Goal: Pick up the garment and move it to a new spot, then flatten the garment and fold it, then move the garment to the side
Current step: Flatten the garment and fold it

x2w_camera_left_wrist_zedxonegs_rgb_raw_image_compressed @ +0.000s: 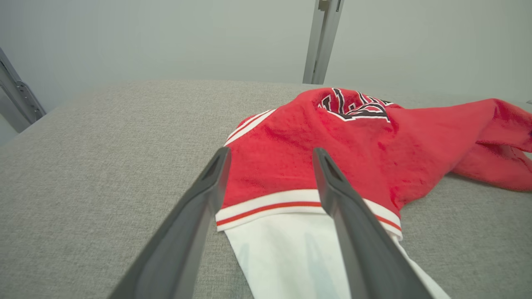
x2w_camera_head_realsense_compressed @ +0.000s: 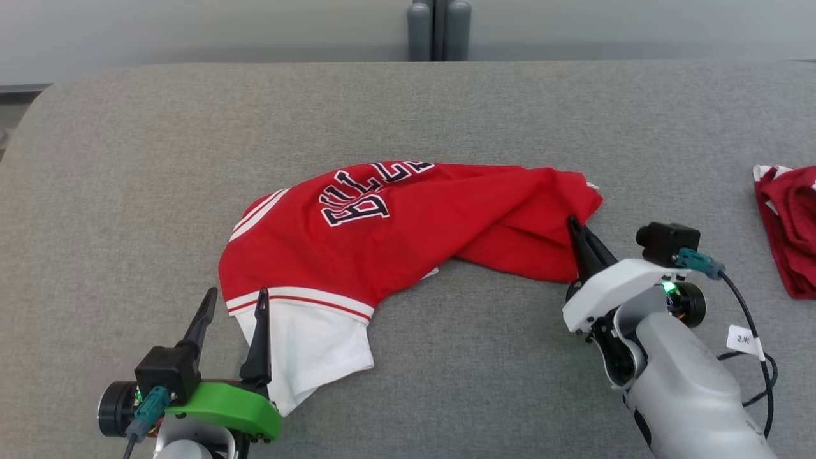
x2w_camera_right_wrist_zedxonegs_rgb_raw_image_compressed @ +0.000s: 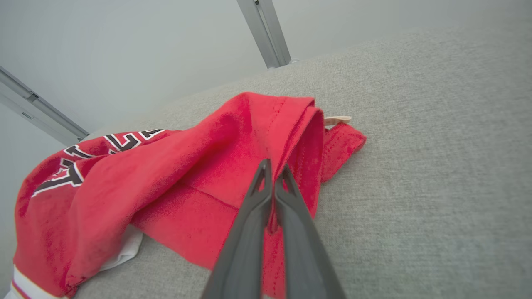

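Observation:
The garment (x2w_camera_head_realsense_compressed: 408,217) is a red jersey with black-and-white lettering and a white lower part. It lies crumpled across the middle of the grey padded surface (x2w_camera_head_realsense_compressed: 408,108). My right gripper (x2w_camera_head_realsense_compressed: 575,224) is shut on the garment's red right end; in the right wrist view the fingers (x2w_camera_right_wrist_zedxonegs_rgb_raw_image_compressed: 266,195) pinch a fold of red cloth (x2w_camera_right_wrist_zedxonegs_rgb_raw_image_compressed: 232,166). My left gripper (x2w_camera_head_realsense_compressed: 236,299) is open at the garment's lower left, one finger over the white-and-red striped band (x2w_camera_left_wrist_zedxonegs_rgb_raw_image_compressed: 270,205), the other beside the cloth's edge.
A second red and white cloth (x2w_camera_head_realsense_compressed: 790,223) lies at the right edge of the surface. Grey posts (x2w_camera_head_realsense_compressed: 440,29) stand behind the far edge. Bare grey surface spreads to the left, front and back.

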{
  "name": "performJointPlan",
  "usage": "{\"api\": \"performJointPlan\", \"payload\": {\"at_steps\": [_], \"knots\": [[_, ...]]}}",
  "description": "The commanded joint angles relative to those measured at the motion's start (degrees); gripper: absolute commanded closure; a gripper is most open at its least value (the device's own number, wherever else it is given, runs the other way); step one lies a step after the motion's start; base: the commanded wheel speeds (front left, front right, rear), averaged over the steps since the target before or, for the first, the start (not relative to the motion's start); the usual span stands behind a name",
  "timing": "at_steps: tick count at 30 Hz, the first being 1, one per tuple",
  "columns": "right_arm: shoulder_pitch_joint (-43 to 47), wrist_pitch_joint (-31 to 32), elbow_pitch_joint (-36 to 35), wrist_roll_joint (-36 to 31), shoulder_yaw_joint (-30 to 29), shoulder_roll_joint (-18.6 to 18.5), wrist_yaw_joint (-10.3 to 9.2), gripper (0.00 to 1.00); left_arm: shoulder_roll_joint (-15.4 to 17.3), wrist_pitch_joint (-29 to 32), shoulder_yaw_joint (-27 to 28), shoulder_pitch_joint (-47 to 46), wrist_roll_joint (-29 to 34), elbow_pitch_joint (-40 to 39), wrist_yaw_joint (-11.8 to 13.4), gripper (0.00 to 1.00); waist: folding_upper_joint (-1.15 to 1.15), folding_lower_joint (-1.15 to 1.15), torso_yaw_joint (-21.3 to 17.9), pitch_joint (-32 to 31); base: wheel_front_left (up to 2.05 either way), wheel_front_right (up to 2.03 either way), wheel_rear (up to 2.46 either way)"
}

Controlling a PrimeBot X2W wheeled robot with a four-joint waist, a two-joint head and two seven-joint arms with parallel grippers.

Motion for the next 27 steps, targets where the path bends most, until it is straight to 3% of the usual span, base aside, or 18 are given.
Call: {"api": "performJointPlan", "payload": {"at_steps": [1,6,19,20,21,22,27], "knots": [[2.0,-0.1,-0.6,-0.5,-0.2,-0.3,-0.09,1.00,-0.2,-0.2,0.7,0.6,0.6,-0.1,-0.2,0.00,0.00,0.00,-2.0,-0.8,0.00,0.00,0.00],[5.8,-0.1,-2.2,-2.6,-1.7,-0.3,-0.09,1.00,-0.9,-0.2,2.6,1.2,1.2,0.1,-0.8,0.00,0.00,0.00,-4.4,-0.5,0.00,0.00,0.00],[12.3,4.4,-6.6,-5.6,-7.3,-0.3,-0.09,1.00,-2.8,-0.2,5.7,-1.1,2.8,3.4,-3.4,0.00,0.00,0.00,-6.0,-0.2,0.00,0.00,0.00],[12.5,5.1,-6.7,-5.6,-7.5,-0.3,-0.09,0.91,-3.0,-0.2,6.0,-1.1,2.9,3.6,-3.5,0.00,0.00,0.00,-6.0,-0.3,0.00,0.00,0.00],[12.7,5.3,-7.0,-5.2,-7.7,-0.3,-0.09,0.68,-3.1,-0.2,6.2,-1.1,3.0,3.7,-3.7,0.00,0.00,0.00,-6.0,-0.4,0.00,0.00,0.00],[12.7,5.0,-7.2,-5.1,-8.1,-0.3,-0.09,0.00,-3.1,-0.2,6.6,-1.0,3.2,3.8,-3.9,0.00,0.00,0.00,-6.1,-0.5,0.00,0.00,0.00],[13.4,3.3,-8.1,-8.7,-10.5,-0.3,-0.09,0.00,-3.7,-0.2,8.3,0.1,4.1,3.2,-4.3,0.00,0.00,0.00,-6.4,-1.2,0.00,0.00,0.00]]}}
